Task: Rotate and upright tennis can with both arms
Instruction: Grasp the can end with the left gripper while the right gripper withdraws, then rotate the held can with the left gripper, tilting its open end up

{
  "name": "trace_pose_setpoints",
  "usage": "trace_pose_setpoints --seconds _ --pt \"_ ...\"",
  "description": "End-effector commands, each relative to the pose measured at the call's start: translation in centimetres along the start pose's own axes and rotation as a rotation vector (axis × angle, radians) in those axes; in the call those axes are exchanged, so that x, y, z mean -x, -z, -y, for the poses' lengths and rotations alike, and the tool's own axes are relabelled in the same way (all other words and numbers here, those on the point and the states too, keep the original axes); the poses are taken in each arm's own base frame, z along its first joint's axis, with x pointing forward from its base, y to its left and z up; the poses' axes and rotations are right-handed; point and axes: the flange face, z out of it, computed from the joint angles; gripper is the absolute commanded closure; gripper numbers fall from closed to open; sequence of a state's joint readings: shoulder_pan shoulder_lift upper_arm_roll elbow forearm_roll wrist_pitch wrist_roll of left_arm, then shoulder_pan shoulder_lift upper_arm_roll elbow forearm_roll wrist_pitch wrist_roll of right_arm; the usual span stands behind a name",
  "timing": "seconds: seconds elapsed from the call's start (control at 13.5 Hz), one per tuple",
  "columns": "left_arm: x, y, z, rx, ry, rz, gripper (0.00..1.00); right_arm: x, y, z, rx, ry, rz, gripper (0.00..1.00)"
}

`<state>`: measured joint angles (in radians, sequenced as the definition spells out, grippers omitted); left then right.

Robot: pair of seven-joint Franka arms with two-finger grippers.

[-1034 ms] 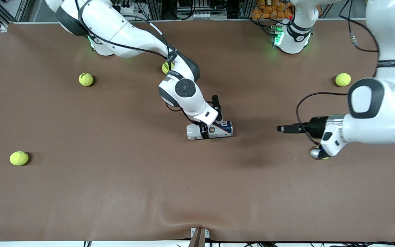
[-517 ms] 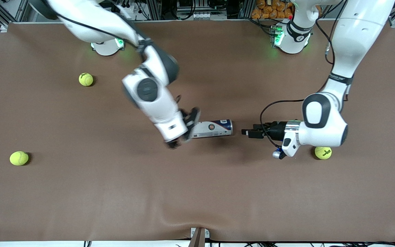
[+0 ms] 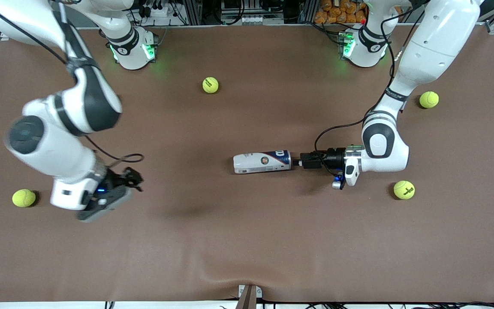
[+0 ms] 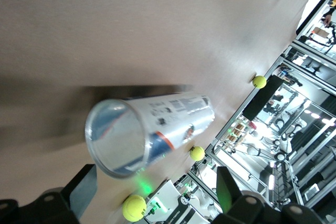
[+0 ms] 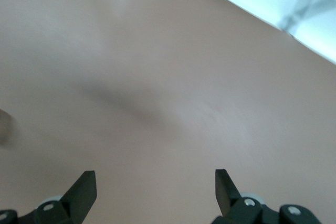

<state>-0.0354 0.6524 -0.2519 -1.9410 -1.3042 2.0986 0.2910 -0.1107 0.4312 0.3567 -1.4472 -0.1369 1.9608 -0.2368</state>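
Observation:
The tennis can point(image 3: 262, 162) lies on its side at the middle of the table, white end toward the right arm's end, dark blue end toward the left arm's end. My left gripper point(image 3: 303, 163) is low at the can's dark blue end, open and empty. In the left wrist view the can's clear open mouth point(image 4: 118, 139) faces the camera just ahead of my left gripper point(image 4: 155, 172), not between the fingers. My right gripper point(image 3: 134, 179) is open and empty over bare table toward the right arm's end, away from the can. The right wrist view shows my right gripper point(image 5: 155, 174) over bare table.
Yellow-green tennis balls lie around the table: one point(image 3: 210, 85) near the bases, one point(image 3: 429, 99) and one point(image 3: 404, 189) at the left arm's end, one point(image 3: 23, 198) at the right arm's end beside the right wrist. The table's front edge has a small bracket point(image 3: 249, 294).
My right gripper let go of the can and swung away toward the right arm's end. My left gripper moved in to the can's dark blue end. The can stayed lying in place.

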Motion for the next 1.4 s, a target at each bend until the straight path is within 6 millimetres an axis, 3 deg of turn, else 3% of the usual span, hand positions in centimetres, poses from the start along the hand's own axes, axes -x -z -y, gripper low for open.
trace_pose_setpoints --seconds 0.0,0.15,0.22,0.44,0.59,0.74,0.89,1.33 --pt "0.0 -0.9 0.1 0.027 -0.018 -0.017 0.00 5.5 6.3 -3.6 0.031 -0.150 0.092 0.00" --pt "-0.5 -1.4 1.2 0.057 -0.027 -0.021 0.00 9.0 9.7 -6.7 0.079 -0.239 0.154 0.00" --pt "-0.4 -1.8 1.2 0.079 -0.026 -0.025 0.00 11.2 12.7 -8.0 0.096 -0.281 0.139 0.00" --pt "-0.6 -2.7 1.6 0.131 0.009 -0.037 0.00 17.0 19.2 -8.9 0.028 -0.375 0.143 0.00" --pt "-0.9 -3.7 2.7 0.174 0.010 -0.046 0.00 19.0 20.3 -9.6 -0.016 -0.426 0.169 0.00" --pt "-0.8 -4.6 2.8 0.205 0.028 -0.047 0.00 19.5 20.1 -10.1 -0.060 -0.474 0.165 0.00" --pt "-0.9 -4.5 2.5 0.211 0.035 -0.046 0.21 19.7 20.3 -9.6 -0.074 -0.562 0.186 0.00" --pt "-1.2 -3.6 -0.1 0.250 0.077 -0.025 0.88 20.4 21.6 -8.4 -0.062 -0.558 0.206 0.00"
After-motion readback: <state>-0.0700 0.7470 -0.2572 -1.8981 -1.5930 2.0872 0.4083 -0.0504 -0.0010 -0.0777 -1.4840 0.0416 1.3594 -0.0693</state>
